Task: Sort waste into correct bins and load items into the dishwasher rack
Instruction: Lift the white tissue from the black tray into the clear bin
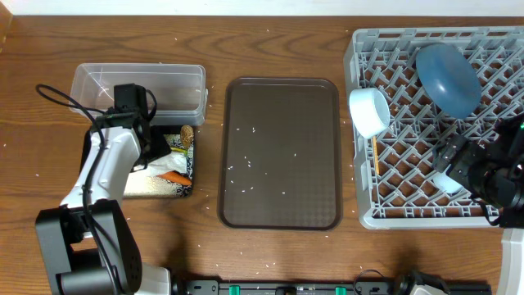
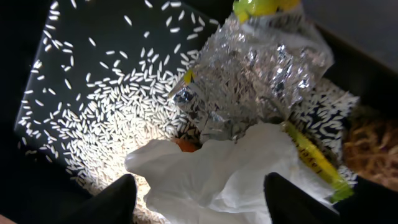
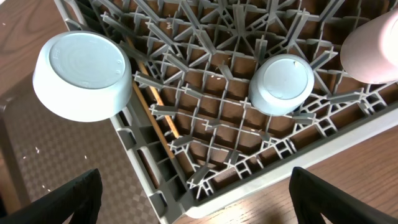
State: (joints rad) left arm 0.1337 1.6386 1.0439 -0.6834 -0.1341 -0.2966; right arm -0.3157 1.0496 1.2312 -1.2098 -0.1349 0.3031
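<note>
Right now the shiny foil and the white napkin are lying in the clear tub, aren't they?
No. The foil and the napkin lie in the black tray, not the clear tub. The left wrist view shows it.

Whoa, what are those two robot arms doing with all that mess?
They are tidying up. The left claw hangs open over the black tray, above a white napkin, with silver foil, a yellow-green wrapper and lots of rice beside it. The right claw hangs open and empty above the dishwasher rack, which holds a white bowl, a small white cup, a pinkish cup, a blue dish and a wooden stick. A few more grains lie on the brown tray.
</note>
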